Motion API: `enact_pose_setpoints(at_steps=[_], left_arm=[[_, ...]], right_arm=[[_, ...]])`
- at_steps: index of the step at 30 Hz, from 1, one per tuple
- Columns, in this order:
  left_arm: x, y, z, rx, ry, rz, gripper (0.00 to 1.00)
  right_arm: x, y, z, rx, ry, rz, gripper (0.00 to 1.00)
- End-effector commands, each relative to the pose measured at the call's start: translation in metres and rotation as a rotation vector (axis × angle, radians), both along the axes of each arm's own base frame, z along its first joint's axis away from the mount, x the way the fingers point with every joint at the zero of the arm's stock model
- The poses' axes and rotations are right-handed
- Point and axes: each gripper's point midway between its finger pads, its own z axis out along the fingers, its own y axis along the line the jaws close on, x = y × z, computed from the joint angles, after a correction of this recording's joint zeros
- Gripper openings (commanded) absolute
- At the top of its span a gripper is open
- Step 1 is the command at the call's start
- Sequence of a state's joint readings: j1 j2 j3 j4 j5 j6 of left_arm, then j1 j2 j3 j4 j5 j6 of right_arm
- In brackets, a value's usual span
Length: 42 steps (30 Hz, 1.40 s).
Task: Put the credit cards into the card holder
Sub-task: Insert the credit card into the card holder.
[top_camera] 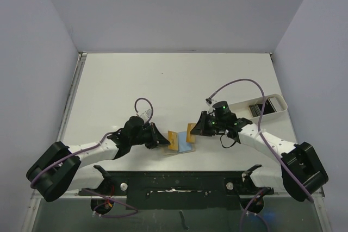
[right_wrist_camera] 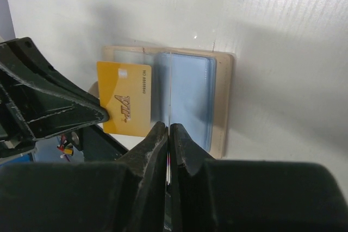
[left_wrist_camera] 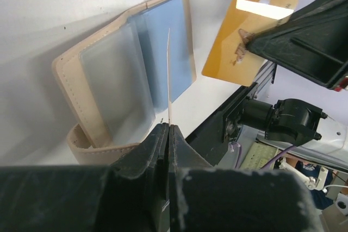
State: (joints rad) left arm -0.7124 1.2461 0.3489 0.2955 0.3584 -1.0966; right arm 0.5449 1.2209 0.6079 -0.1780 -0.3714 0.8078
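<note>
Insertion step in hand. L claw (left_wrist_camera: 168,133) is clamped on a gold card (right_wrist_camera: 124,106); R claw (right_wrist_camera: 168,131) is clamped on a second card (left_wrist_camera: 247,31). Card holder (top_camera: 185,148) lies open on the counter (top_camera: 163,80) btw them, near edge. Next: line one card's edge w/ a clear sleeve, prob. the right one, then slide in.

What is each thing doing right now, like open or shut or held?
Tan leather bifold card holder: lying open on the white table.
Left gripper: shut on an orange plastic card.
Right gripper: shut on a second orange card.
White oblong plastic tray: holding thin dark cards.
</note>
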Motion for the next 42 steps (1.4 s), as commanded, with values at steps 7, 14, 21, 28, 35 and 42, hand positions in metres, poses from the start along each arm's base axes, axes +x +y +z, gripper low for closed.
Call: enact_pose_setpoints(at_steps=[7,14,21,28,35,42], left_arm=[[0.008,-0.002,0.006,-0.036,-0.037,0.023,0.0],[0.005,0.0,-0.002,-0.034,-0.017,0.031,0.0],[0.005,-0.001,-0.007,-0.037,-0.004,0.027,0.0],[0.003,-0.004,-0.01,-0.064,0.016,0.023,0.0],[0.003,-0.005,-0.014,-0.062,0.024,0.023,0.0],[0.004,-0.008,-0.019,-0.057,0.028,0.013,0.0]], right_arm=[[-0.001,-0.001,-0.028,-0.022,0.002,0.002,0.0],[-0.009,-0.01,-0.043,-0.069,0.028,0.0,0.0],[-0.013,-0.012,-0.049,-0.075,0.041,-0.004,0.0],[-0.014,-0.013,-0.049,-0.076,0.041,-0.005,0.0],[-0.016,-0.013,-0.05,-0.078,0.046,-0.003,0.0],[-0.016,-0.014,-0.051,-0.083,0.049,-0.005,0.0]])
